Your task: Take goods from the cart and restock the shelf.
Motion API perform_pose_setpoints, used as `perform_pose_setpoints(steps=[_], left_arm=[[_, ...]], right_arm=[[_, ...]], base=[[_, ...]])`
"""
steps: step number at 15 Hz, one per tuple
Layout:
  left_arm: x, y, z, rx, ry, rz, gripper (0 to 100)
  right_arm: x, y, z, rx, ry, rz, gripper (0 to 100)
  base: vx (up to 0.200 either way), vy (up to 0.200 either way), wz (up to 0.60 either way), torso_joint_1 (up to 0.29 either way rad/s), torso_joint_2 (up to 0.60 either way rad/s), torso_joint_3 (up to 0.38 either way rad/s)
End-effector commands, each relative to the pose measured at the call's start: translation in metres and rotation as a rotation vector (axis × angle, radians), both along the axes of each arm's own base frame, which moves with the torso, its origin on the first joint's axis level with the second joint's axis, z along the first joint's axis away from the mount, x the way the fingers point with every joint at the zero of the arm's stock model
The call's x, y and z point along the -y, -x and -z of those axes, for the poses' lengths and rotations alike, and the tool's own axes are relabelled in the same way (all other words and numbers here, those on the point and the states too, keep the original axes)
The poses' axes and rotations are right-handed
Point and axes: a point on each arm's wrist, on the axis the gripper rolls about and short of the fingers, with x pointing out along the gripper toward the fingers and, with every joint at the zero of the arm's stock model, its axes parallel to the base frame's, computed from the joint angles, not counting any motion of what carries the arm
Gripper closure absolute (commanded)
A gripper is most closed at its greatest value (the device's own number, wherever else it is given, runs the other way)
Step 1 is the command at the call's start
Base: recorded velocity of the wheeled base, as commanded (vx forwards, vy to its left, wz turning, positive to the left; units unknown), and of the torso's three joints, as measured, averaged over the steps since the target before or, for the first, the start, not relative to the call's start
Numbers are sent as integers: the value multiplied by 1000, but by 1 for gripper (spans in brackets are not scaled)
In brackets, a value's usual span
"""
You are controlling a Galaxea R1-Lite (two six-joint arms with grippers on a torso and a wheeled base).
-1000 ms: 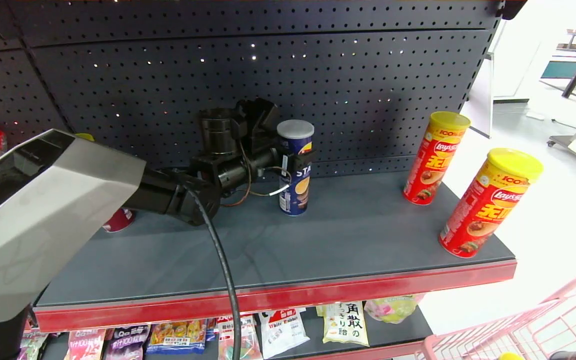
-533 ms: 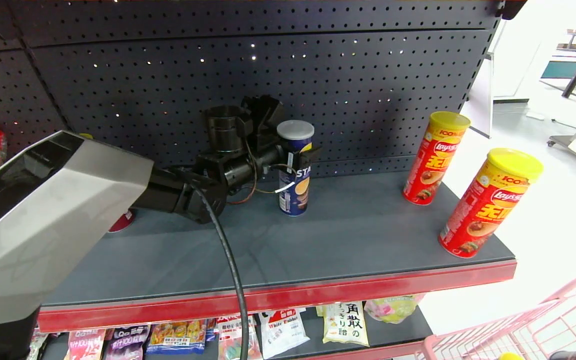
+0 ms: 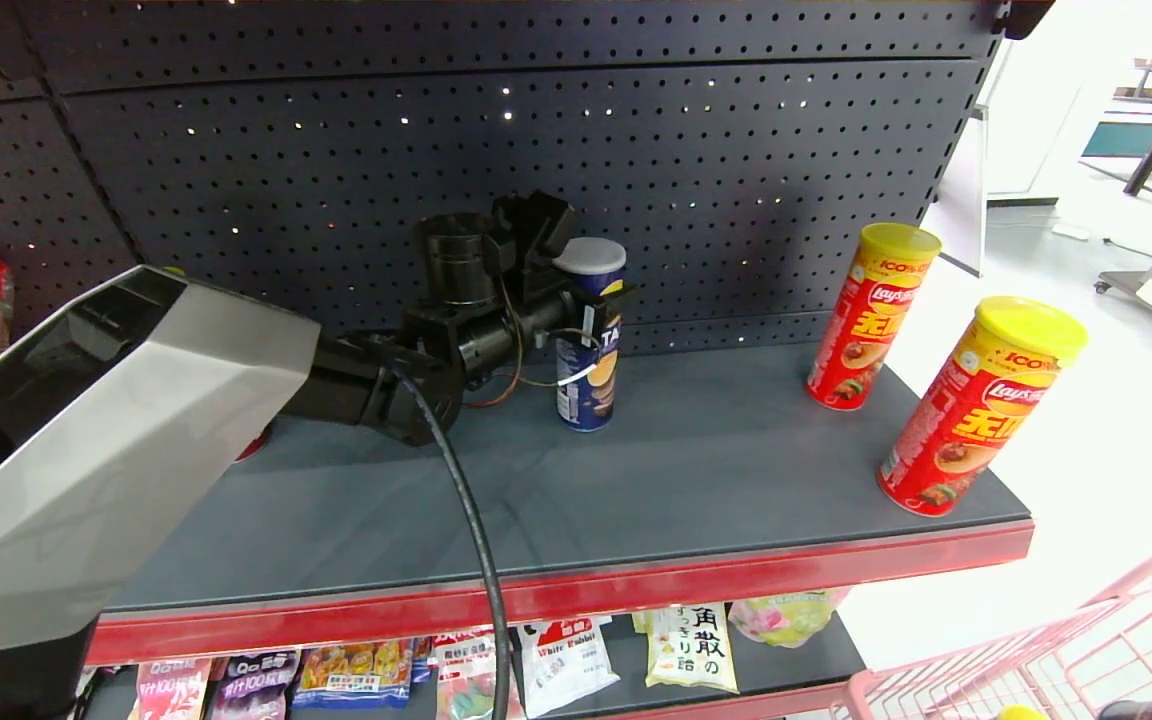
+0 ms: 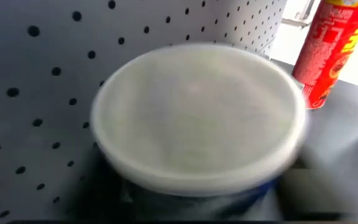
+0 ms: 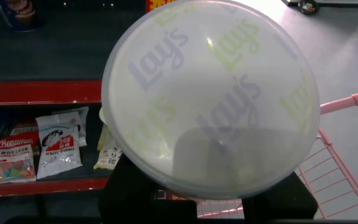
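Blue can (image 3: pixel 588 345), far middle of shelf (image 3: pixel 696 480), between closing jaws of left gripper (image 3: pixel 591 310); jaws of right gripper (image 5: pixel 211 198) clench clear-lidded can (image 5: pixel 211 99); 2 red cans (image 3: pixel 871 315) stand right.

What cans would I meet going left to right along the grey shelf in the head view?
The blue can → red can by the back panel → red can at the front edge.

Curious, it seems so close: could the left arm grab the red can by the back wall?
Probably not yet: the left gripper is closing around the blue can. The shelf between it and the red can lies bare, though.
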Motion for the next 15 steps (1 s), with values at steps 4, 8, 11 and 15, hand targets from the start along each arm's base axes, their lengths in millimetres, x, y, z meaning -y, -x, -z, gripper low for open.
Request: perform_pose_setpoints(steps=[4, 8, 11, 15], left_arm=[[2, 3, -1, 2, -1, 20, 100], [-5, 18, -27, 26, 12, 132, 100], [-21, 50, -38, 4, -1, 290, 100], [-40, 82, -25, -16, -33, 385, 100]], right_arm=[[0, 0, 0, 0, -1, 11, 100], [0, 0, -1, 3, -1, 13, 100], [0, 0, -1, 3, -1, 13, 100], [0, 1, -3, 11, -2, 14, 100]], base=[[0, 0, 0, 0, 0, 0], [0, 0, 0, 0, 0, 0], [0, 0, 0, 0, 0, 0], [0, 0, 0, 0, 0, 0]])
